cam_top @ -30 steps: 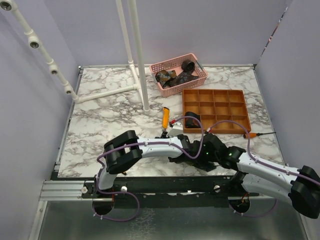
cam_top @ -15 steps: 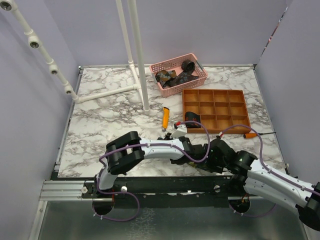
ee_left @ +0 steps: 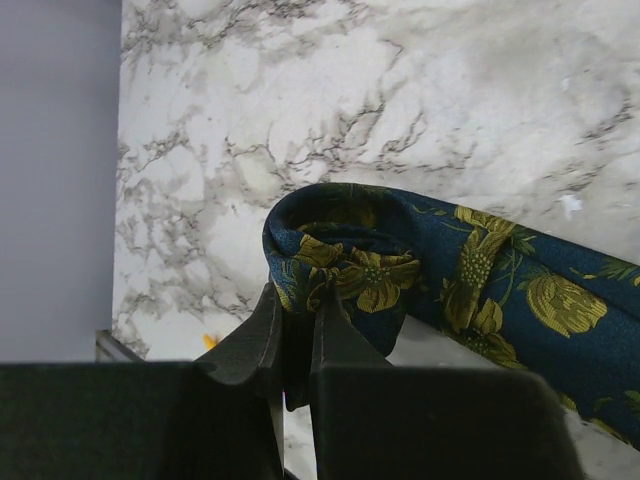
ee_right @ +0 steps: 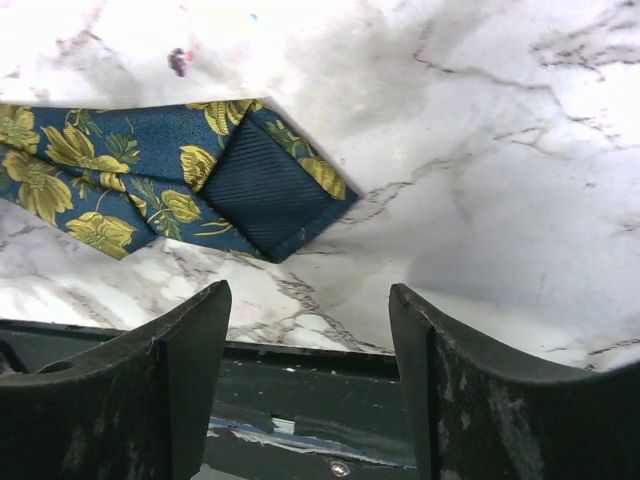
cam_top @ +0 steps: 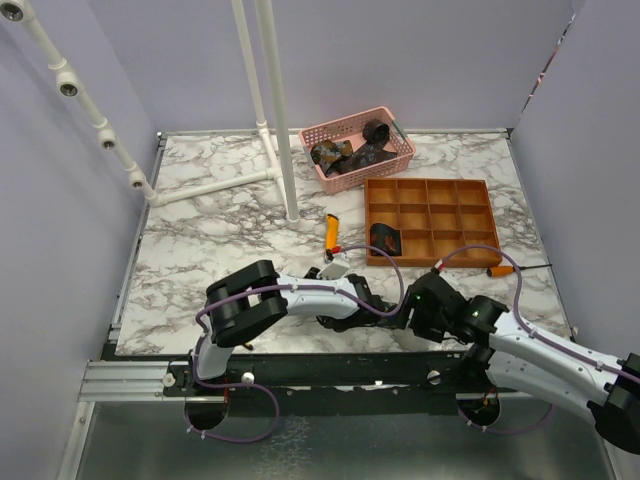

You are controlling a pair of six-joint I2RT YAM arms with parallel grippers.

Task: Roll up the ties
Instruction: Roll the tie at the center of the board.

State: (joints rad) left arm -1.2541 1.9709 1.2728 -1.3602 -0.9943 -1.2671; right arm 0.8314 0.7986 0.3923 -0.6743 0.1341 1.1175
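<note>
The left fingers (ee_left: 295, 320) are pinched shut on the folded-over end of a navy flowered tie (ee_left: 400, 265), which lies on the table (cam_top: 220, 230) by its near edge. The right fingers (ee_right: 308, 300) stand open above the tie's pointed tip, touching nothing. The cloth looks light, limp and slippery. A coil would likely spring loose unless gripped at the fold and wound tight.

- The navy yellow-floral tie (ee_left: 430, 265) is lying flat, one end curling over.
- A coiled tie (cam_top: 385, 239) is sitting in the orange tray (cam_top: 428, 181).
- More dark ties (cam_top: 352, 155) are lying in the pink basket (cam_top: 345, 121).
</note>
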